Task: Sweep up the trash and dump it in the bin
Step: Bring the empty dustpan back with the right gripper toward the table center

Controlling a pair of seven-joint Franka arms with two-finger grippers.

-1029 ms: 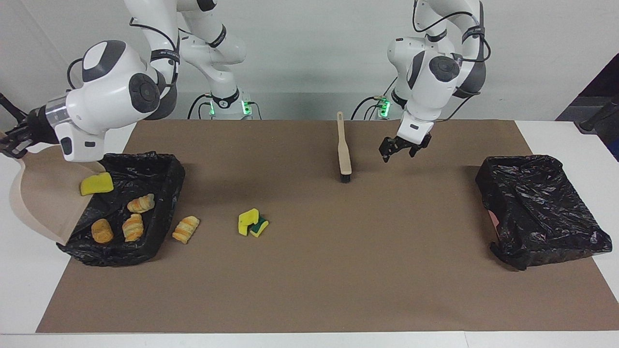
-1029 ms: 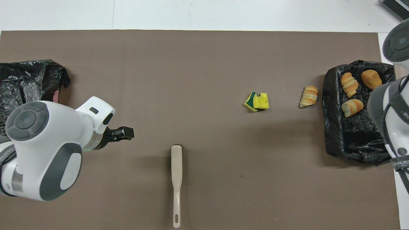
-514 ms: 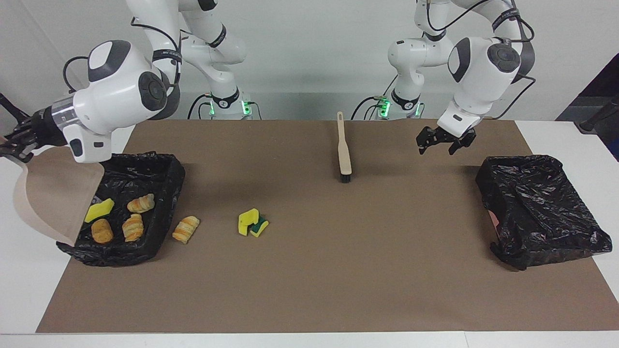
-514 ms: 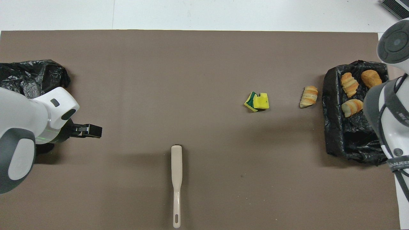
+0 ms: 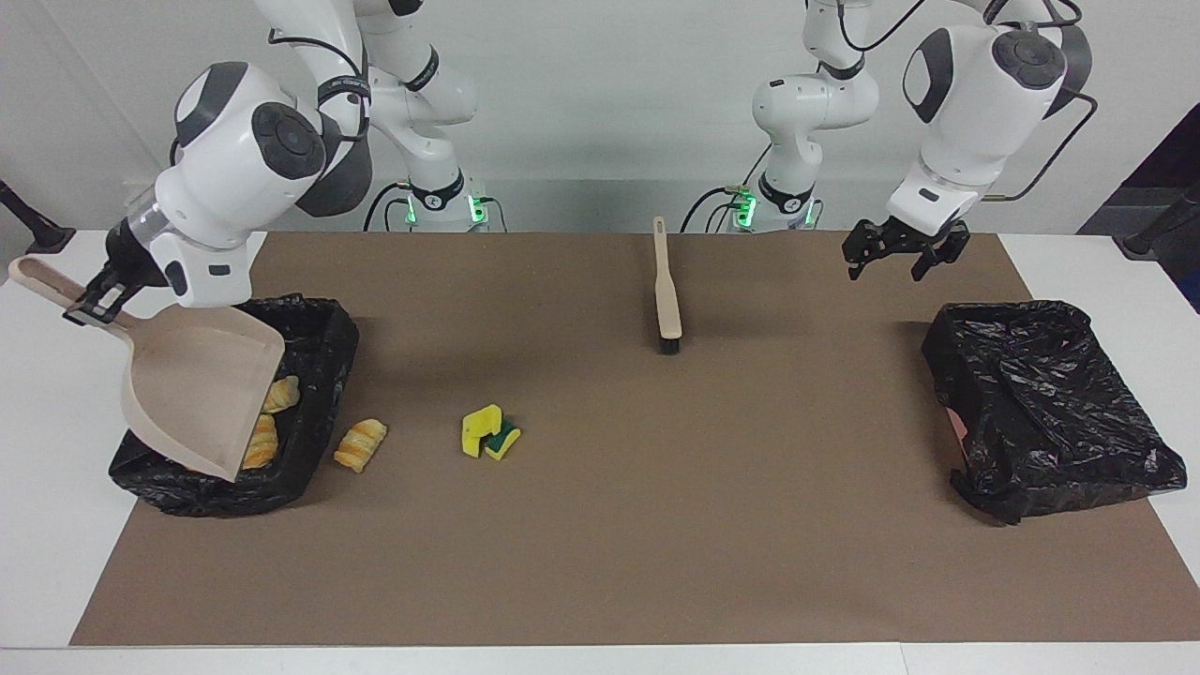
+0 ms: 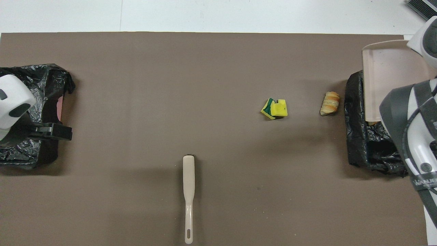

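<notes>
- Facing view: the right gripper (image 5: 94,305) clamped the dustpan (image 5: 202,389) over the bin (image 5: 323,328); a croissant (image 5: 361,444) and sponge (image 5: 489,433) lay beside the bin. The left gripper (image 5: 905,253) hung spread, well apart.
- Overhead view: the left gripper (image 6: 58,131) hovered at the other bin's (image 6: 41,78) edge; the brush (image 6: 188,191) lay nearer the robots than the sponge (image 6: 275,108).

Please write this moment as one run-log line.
right gripper: holds dustpan over bin | left gripper: open, waiting in the air | croissant, sponges: unswept | brush: untouched
</notes>
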